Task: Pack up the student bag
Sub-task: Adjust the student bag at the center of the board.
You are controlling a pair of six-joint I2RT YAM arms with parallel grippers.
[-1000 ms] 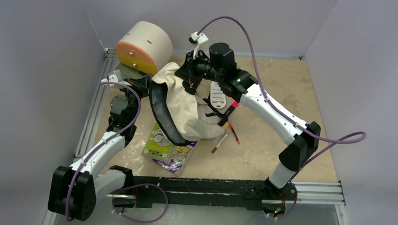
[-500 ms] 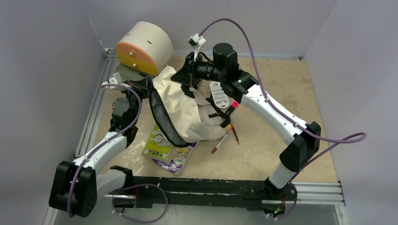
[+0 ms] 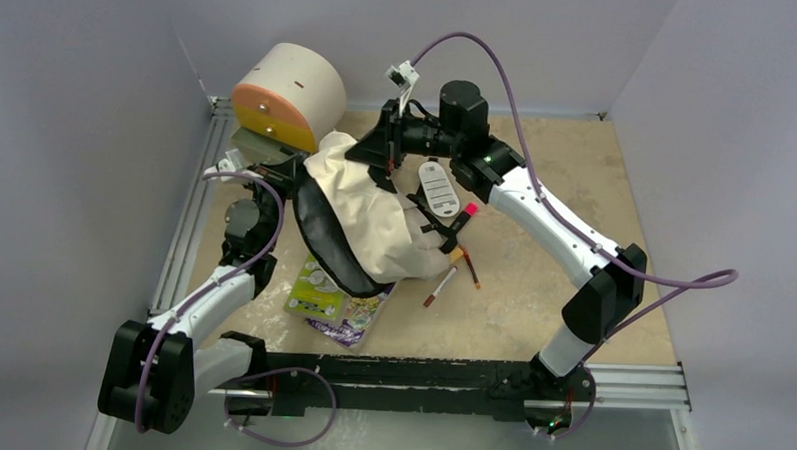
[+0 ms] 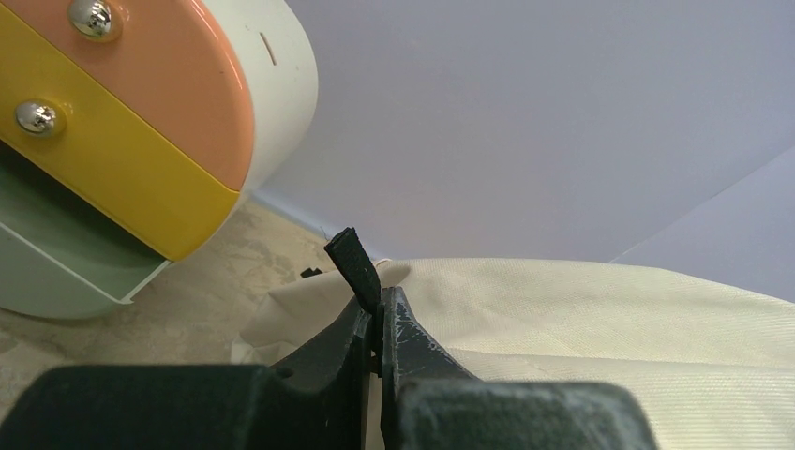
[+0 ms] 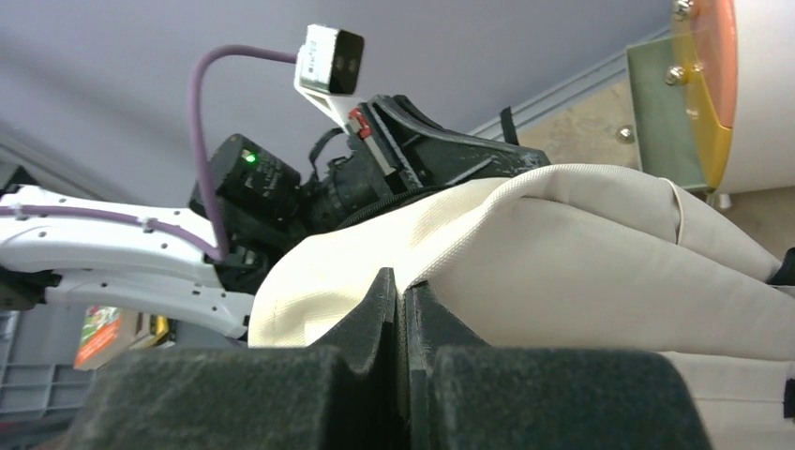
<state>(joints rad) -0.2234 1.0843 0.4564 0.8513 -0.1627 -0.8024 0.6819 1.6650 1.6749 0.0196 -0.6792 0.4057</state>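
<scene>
student bag [image 3: 370,209] is held up off the bench [image 3: 577,161] by both claws, between the two arms. its cream fabric is bunched up, and the black-edged opening with dark lining faces the near left. both claws are at its far edge.

left claw [image 3: 276,169] reaches the bag's upper left corner, just beside the drawer unit. in the left wrist view this claw [image 4: 380,309] is clenched, with a short black tab [image 4: 349,261] of the bag pinched between the tips and sticking up above them. the cream cloth [image 4: 609,319] spreads out behind it.

right claw [image 3: 379,162] sits at the top edge of the bag. from its own camera the claw [image 5: 403,286] is squeezed tight, fingers together, nipping a fold of the cream fabric [image 5: 562,244] that bulges over the tips.

behind the bag, in the back left corner, stands a cream-and-orange drawer unit [image 3: 284,91], round in shape, with a grey-green drawer pulled out at its base. a white oval item [image 3: 438,189] with rows of dark marks lies by the bag's right side, and a pink-tipped marker [image 3: 465,213] lies just beside it. two pens [image 3: 439,285] lie on the bench near the bag's lower right. a green-and-white packet [image 3: 315,285] and a purple packet [image 3: 354,319] lie partly under the bag's near edge.
</scene>
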